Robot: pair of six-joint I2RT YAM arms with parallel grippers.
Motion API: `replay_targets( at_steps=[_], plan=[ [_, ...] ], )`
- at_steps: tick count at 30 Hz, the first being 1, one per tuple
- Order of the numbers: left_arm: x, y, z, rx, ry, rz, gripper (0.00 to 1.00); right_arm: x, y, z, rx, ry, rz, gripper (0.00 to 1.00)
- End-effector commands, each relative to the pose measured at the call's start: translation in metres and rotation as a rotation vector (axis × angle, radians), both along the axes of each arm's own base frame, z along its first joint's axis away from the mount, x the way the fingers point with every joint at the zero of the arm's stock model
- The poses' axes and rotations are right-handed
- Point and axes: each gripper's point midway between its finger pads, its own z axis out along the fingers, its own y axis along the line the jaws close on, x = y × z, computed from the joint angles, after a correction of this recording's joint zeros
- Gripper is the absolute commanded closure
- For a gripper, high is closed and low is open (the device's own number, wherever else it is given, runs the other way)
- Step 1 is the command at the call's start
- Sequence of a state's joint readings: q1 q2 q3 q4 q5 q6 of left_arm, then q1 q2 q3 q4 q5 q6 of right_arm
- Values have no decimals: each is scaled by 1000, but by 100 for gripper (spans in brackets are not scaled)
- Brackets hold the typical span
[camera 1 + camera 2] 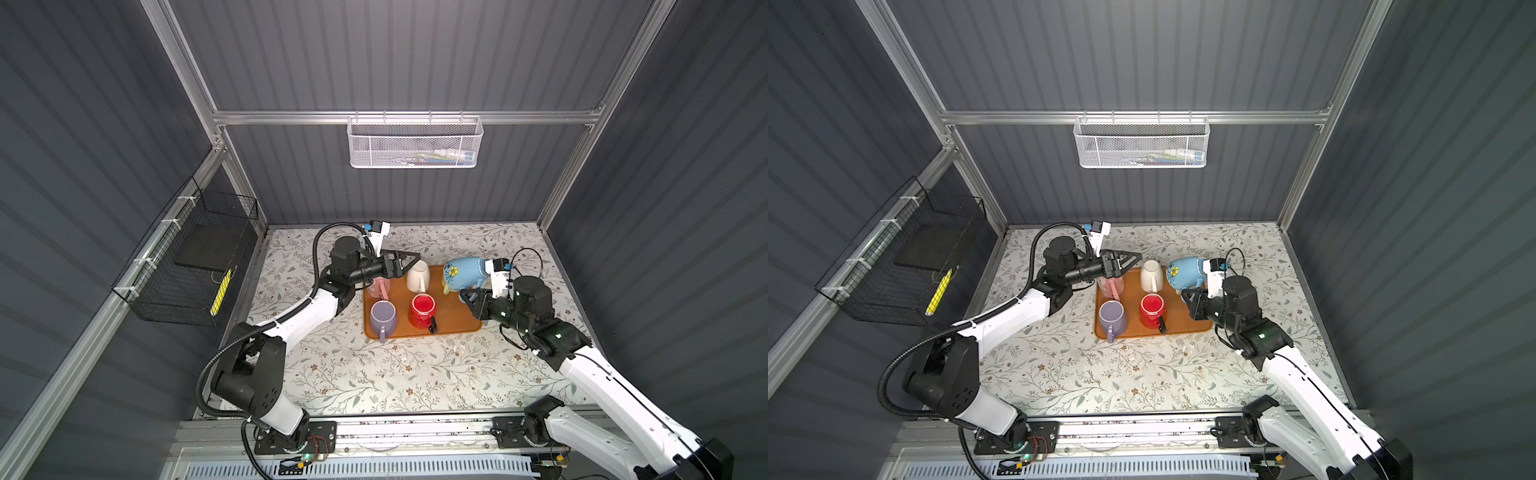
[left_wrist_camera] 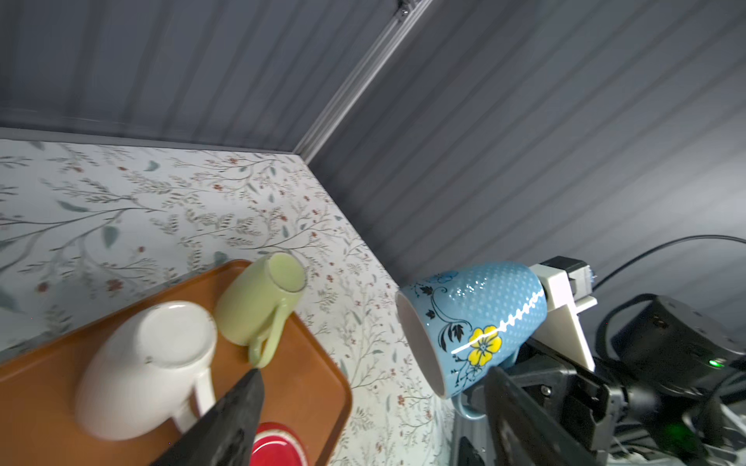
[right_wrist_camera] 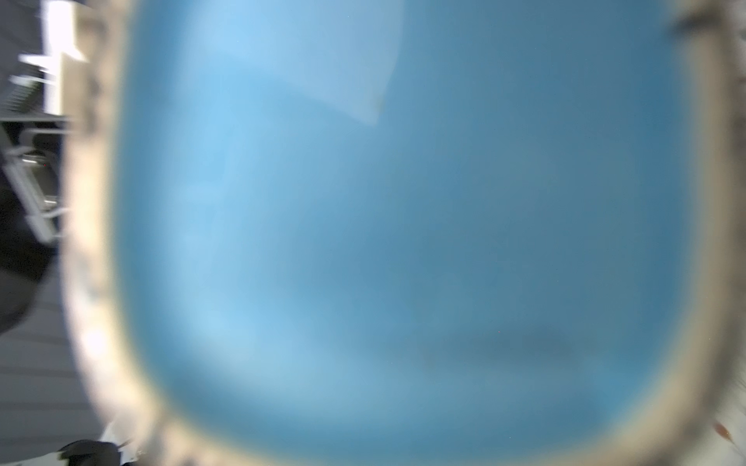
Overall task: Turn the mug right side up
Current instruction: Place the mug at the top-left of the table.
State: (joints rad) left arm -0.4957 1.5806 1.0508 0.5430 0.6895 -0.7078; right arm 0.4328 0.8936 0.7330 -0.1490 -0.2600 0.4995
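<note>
Left wrist view shows the blue mug (image 2: 476, 322) mid-turn, sideways in the air at the tray's (image 2: 311, 375) far right corner, right jaws pinching its handle (left jaws spread near the white mug (image 2: 145, 363)); next, its mouth needs rolling upward.

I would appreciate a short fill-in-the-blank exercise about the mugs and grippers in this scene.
The right gripper holds the blue dotted ceramic mug by its ___.
The left gripper hovers with its jaws ___.
The white ceramic mug stands ___ on the orange plastic tray.
The red ceramic mug has a handle coloured ___.
Missing words: handle; open; upside down; black.
</note>
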Motion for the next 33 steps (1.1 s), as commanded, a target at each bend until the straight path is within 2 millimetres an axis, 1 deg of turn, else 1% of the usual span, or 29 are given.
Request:
replay_targets(
  at_steps=[1,4,9,12,18,22,24,28,33],
  plan=[
    [-25,-7,40,-140,-49,-135,14,-3,16,65,140,-186,90,100],
    [-30,-11,44,-157,-55,-160,13,-6,21,76,179,-218,121,100],
    [-39,-19,56,-200,-64,-217,13,-5,29,88,244,-250,159,100],
    [-41,-25,53,-209,-48,-233,13,-4,34,96,272,-271,184,100],
    [-49,-31,69,-308,-62,-277,16,1,40,85,288,-240,203,100],
    [-49,-35,67,-329,-45,-292,25,4,42,83,289,-245,205,100],
    [-50,-37,69,-342,-43,-312,33,6,44,81,294,-239,211,100],
    [-51,-38,74,-360,-47,-330,41,10,47,73,295,-234,218,100],
    [-52,-37,75,-382,-38,-344,56,16,49,67,292,-230,213,100]
  ],
)
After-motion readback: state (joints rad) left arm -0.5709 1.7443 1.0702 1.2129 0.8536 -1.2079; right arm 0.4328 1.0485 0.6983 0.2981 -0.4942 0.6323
